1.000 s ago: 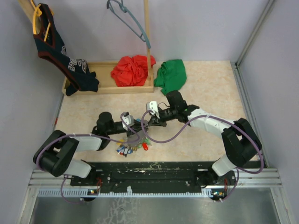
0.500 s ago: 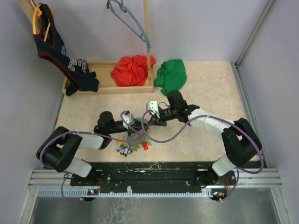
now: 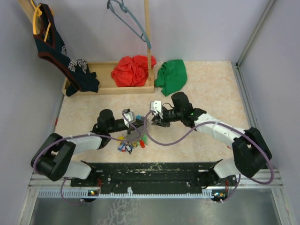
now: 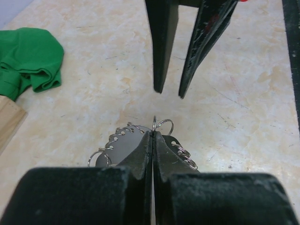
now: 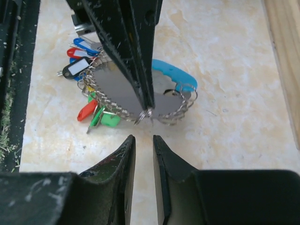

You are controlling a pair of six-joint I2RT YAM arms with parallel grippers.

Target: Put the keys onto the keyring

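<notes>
The keyring (image 5: 112,89) is a grey metal plate with a light blue part (image 5: 173,75) and small wire rings round its edge. It hangs from my left gripper between the arms (image 3: 136,135). The keys, with red (image 5: 86,110), green (image 5: 110,119) and blue (image 5: 84,44) tags, hang bunched at its near-left side (image 3: 126,146). My left gripper (image 4: 153,132) is shut on a small ring (image 4: 164,125) at the plate's edge. My right gripper (image 5: 143,138) is open a little and empty. It faces the left fingertips with a short gap to the ring.
A wooden tray (image 3: 105,89) at the back holds a red cloth (image 3: 132,70). A green cloth (image 3: 171,75) lies beside it. A dark shirt (image 3: 56,49) and a blue-grey hanger (image 3: 129,18) hang at the back. A black rail (image 3: 150,171) runs along the near edge.
The keyring and keys have shifted slightly left and away from the rail with my left gripper. My right gripper has drawn back a little to the right.
</notes>
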